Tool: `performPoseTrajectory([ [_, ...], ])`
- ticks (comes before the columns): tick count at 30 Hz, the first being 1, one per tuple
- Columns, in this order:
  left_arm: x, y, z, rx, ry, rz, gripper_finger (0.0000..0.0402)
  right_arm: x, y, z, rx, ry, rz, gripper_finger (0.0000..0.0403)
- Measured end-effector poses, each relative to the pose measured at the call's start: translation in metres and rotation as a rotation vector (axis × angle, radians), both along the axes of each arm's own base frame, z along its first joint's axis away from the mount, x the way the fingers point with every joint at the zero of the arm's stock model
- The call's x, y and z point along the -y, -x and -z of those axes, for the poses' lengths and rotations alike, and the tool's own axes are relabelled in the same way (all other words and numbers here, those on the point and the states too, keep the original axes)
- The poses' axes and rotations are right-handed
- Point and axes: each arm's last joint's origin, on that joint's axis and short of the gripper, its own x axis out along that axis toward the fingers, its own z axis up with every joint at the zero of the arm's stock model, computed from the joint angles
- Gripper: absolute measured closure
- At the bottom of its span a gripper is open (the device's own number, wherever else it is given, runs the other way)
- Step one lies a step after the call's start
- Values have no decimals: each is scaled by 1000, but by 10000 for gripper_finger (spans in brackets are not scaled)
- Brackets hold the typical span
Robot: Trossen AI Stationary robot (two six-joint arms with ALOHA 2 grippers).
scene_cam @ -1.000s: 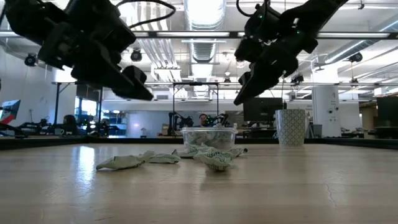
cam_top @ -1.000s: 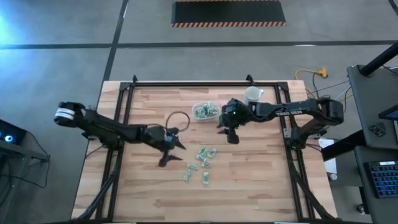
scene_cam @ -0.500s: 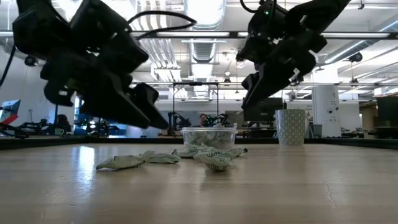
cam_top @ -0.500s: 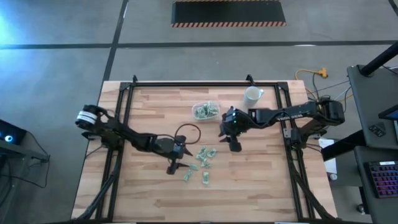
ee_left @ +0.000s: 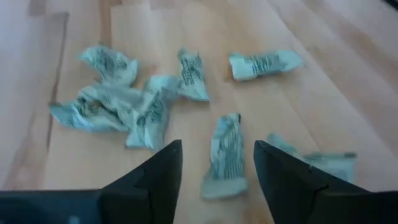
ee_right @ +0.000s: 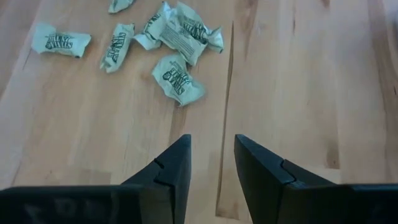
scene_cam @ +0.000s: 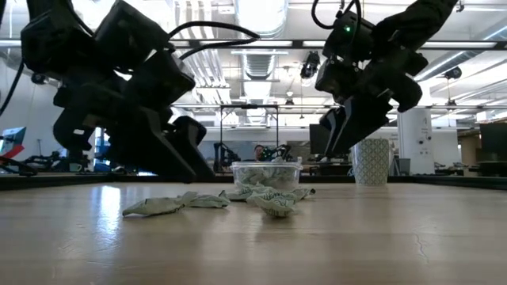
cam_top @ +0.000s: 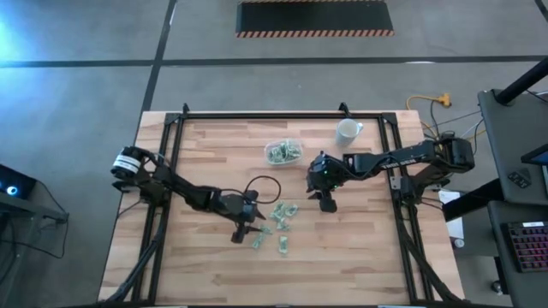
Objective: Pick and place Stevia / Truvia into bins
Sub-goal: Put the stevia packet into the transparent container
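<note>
- Left gripper [ee_left: 214,165]: fingers spread, nothing between them yet; it sits low over the table [cam_top: 205,265], straddling one packet [ee_left: 225,154] that lies lengthwise in the gap, a stance that suits closing on it.
- Right gripper [ee_right: 211,163]: fingers apart with a narrow gap, empty, above bare wood beside the scatter; the nearest packet [ee_right: 179,78] lies ahead of its tips, so this arm appears to be lining up rather than gripping.
- Loose packets [cam_top: 281,214]: crumpled green-and-white pieces strewn near the table's middle, between the two grippers.
- Bin [cam_top: 283,152]: clear, shallow, toward the far edge, already holding several packets; it stands near the scatter, which keeps each carry short.
- Cup [cam_top: 348,131]: white, beside the bin, not involved.
</note>
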Motion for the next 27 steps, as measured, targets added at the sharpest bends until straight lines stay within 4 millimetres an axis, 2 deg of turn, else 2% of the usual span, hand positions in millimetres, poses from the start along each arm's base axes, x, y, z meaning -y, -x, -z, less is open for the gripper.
performPoseTrajectory([
  [8, 0, 3, 7, -59, -2, -13, 259, 0, -1, 0, 17, 2, 0, 289],
  [21, -1, 3, 13, -84, -16, -32, 265, 0, -1, -1, 21, -2, 6, 289],
  [24, -1, 3, 13, -85, -20, -36, 288, 0, -1, -1, 22, -2, 6, 289],
  [27, -1, 3, 13, -86, -23, -39, 332, 0, -1, -1, 23, -2, 6, 289],
])
